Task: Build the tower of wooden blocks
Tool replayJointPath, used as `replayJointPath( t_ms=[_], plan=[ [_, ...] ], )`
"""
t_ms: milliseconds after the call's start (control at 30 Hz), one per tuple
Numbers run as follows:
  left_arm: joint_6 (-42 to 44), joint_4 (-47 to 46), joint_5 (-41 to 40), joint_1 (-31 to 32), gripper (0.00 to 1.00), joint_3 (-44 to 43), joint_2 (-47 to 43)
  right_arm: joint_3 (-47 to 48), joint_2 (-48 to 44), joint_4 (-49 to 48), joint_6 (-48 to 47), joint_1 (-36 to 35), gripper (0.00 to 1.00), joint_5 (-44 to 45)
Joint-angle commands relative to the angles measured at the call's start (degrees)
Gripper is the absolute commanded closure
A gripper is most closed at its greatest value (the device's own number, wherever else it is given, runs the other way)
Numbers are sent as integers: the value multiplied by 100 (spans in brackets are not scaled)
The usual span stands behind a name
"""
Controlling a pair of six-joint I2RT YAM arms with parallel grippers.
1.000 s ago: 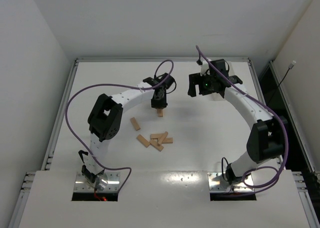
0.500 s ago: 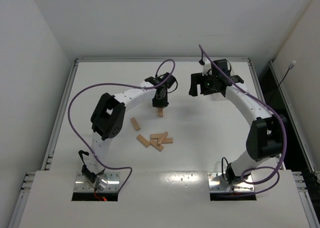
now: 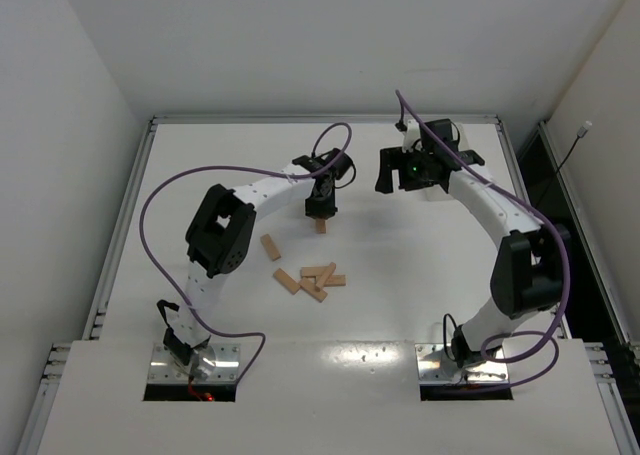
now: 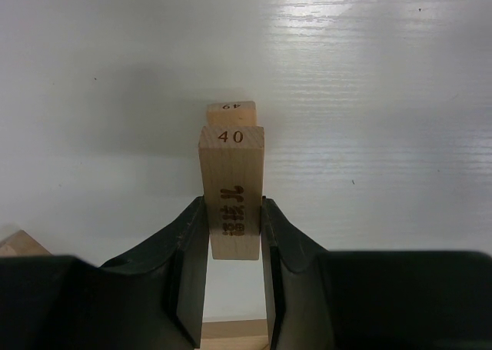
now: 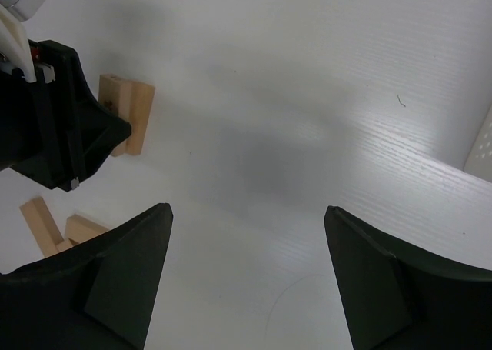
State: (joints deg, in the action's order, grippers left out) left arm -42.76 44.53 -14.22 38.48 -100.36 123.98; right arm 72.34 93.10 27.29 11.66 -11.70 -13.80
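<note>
My left gripper (image 3: 319, 208) is shut on a wood block (image 4: 231, 192) marked 40. It holds this block lengthwise on top of a second wood block (image 4: 231, 111), and the two form the low tower (image 3: 320, 225) at mid-table. The tower also shows in the right wrist view (image 5: 132, 121), beside the left gripper (image 5: 58, 119). My right gripper (image 3: 415, 170) hangs open and empty above the bare table, to the right of the tower; its fingertips (image 5: 146, 235) are wide apart.
A single loose block (image 3: 270, 247) lies left of a small pile of several blocks (image 3: 315, 278), nearer the arm bases. Two of them show in the right wrist view (image 5: 38, 223). A white perforated edge (image 5: 480, 154) is at that view's right side.
The left arm's elbow has drifted slightly to the right while its gripper stays on the block at the tower. The right gripper has barely moved.
</note>
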Motion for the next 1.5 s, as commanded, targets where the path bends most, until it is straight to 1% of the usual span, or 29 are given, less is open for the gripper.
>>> replayJointPath(
  t_ms=[0,600,667,700,733,833,867,933,1000,1033,1067,1133,1167,1200,1267,1467],
  plan=[
    [-118,-6,85,-77,100,-186,38,105,94,-189,64,37,23,-166],
    [-66,-59,191,-77,100,-239,249,158,200,-189,64,37,23,-272],
    [-65,-59,191,-77,92,-239,249,158,253,-189,64,37,23,-324],
    [-65,-59,191,-77,92,-239,249,158,253,-189,64,89,23,-325],
    [-65,-59,191,-77,88,-239,249,158,253,-189,64,89,23,-325],
    [-65,-59,191,-77,82,-186,249,211,253,-189,64,89,23,-325],
    [-65,-59,191,-77,74,-186,249,211,253,-189,64,89,23,-325],
    [-65,-112,191,-77,72,-125,249,211,253,-189,64,89,23,-378],
    [-65,-112,191,-77,61,-125,249,211,253,-189,64,89,23,-378],
    [13,-112,191,-77,55,-125,249,211,253,-189,64,89,23,-378],
    [14,-112,191,-130,41,-125,249,211,253,-189,64,89,23,-378],
    [75,-173,191,-130,30,-125,249,211,253,-189,64,89,23,-378],
    [75,-173,244,-130,20,-125,249,211,253,-189,64,89,23,-438],
    [75,-173,244,-130,16,-125,249,211,253,-189,64,89,23,-439],
    [137,-173,244,-130,12,-125,118,211,253,-189,12,89,23,-439],
    [189,-279,191,-130,13,192,-261,211,305,-189,12,28,24,-439]
  ],
)
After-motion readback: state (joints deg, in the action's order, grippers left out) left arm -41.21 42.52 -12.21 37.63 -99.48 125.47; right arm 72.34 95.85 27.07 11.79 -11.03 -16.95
